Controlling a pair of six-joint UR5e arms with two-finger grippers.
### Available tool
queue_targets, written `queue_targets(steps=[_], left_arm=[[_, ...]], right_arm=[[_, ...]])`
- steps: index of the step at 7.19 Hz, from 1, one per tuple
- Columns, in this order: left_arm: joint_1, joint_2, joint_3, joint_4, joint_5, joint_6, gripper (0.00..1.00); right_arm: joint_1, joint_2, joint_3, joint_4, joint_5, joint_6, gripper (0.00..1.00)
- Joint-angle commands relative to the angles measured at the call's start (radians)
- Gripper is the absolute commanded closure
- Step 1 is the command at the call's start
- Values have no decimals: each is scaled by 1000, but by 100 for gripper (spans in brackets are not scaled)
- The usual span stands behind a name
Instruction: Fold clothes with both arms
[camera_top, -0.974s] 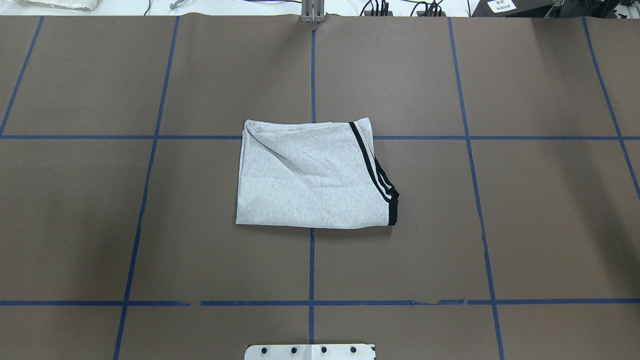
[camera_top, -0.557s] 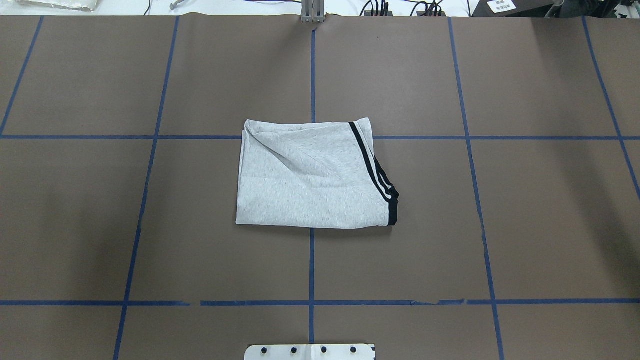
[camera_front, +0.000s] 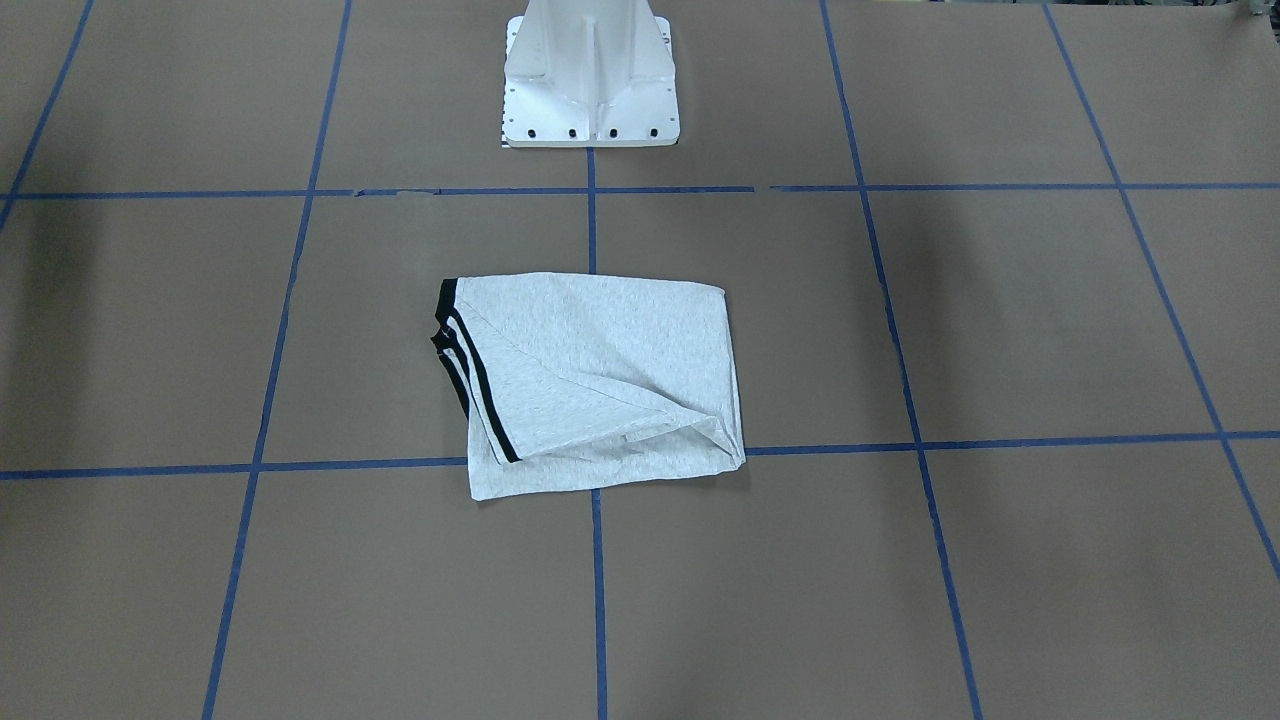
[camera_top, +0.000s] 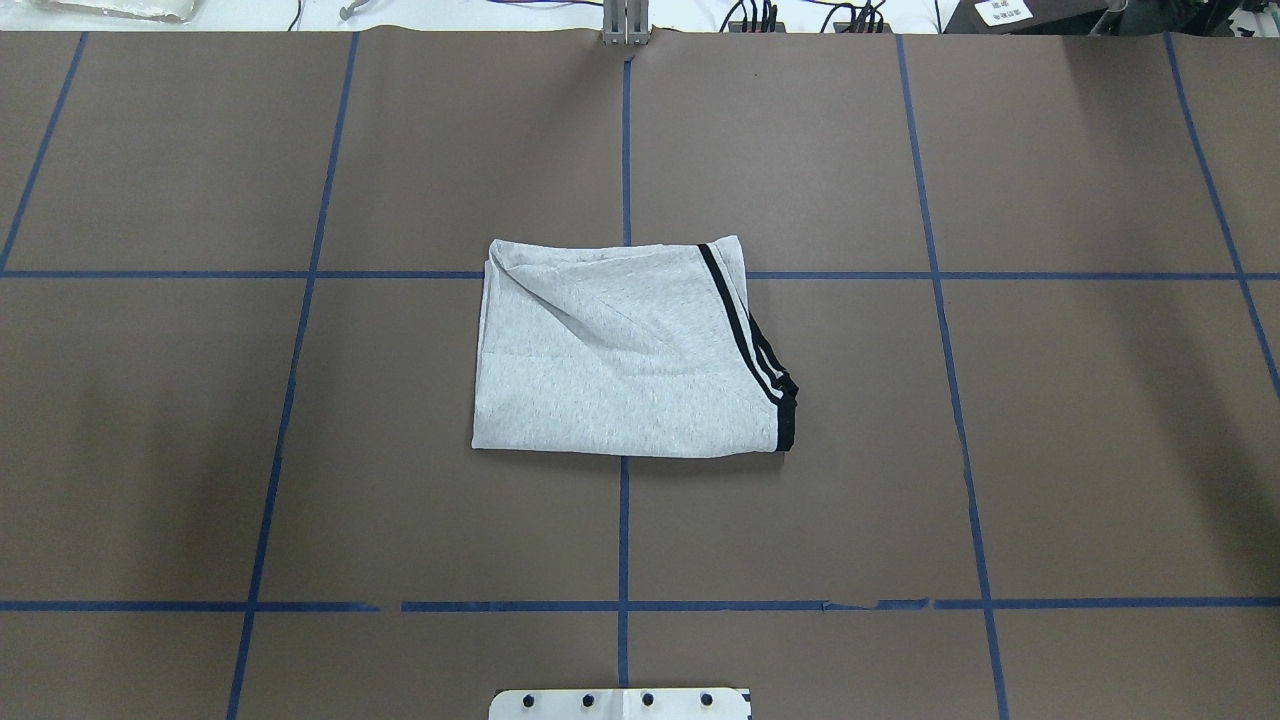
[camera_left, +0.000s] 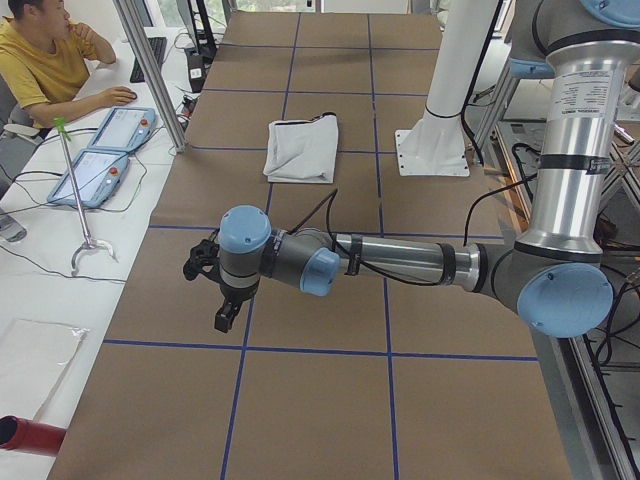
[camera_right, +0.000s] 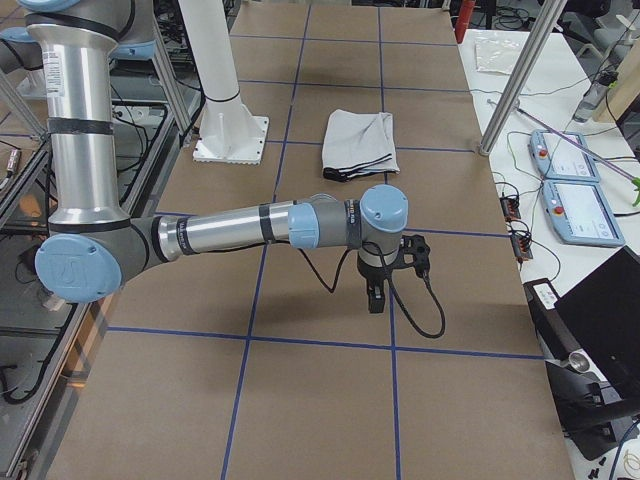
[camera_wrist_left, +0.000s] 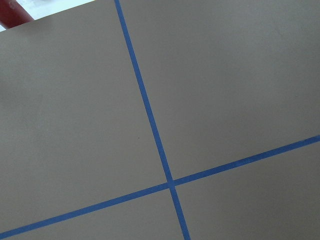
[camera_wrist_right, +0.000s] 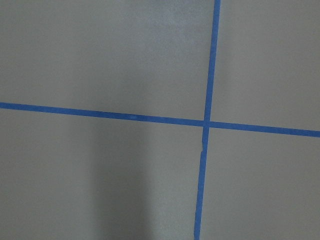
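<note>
The light grey T-shirt (camera_top: 620, 370) lies folded into a rough rectangle at the middle of the brown table, with its black-striped trim along its right side. It also shows in the front view (camera_front: 600, 380) and both side views (camera_left: 302, 150) (camera_right: 360, 142). The print is hidden. My left gripper (camera_left: 222, 322) hangs over bare table far to the shirt's left, pointing down. My right gripper (camera_right: 374, 303) hangs over bare table far to the shirt's right. Both show only in the side views, so I cannot tell whether they are open or shut. Neither touches the shirt.
Blue tape lines (camera_top: 623, 530) grid the brown table cover. The white pedestal base (camera_front: 590, 80) stands at the robot's edge. Two teach pendants (camera_left: 100, 150), a metal post (camera_left: 150, 70) and a seated person (camera_left: 40, 60) are beyond the operators' side. A red object (camera_left: 25, 437) lies off the table corner.
</note>
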Motion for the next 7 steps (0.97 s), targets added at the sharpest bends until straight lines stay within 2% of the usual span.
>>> queue_targets(steps=[1, 7], left_arm=[[-1, 11, -4, 10, -107, -3, 0], [1, 10, -15, -2, -111, 0, 0]], right_arm=[[-3, -4, -40, 1, -1, 7, 0], [-8, -32, -54, -1, 22, -1, 0]])
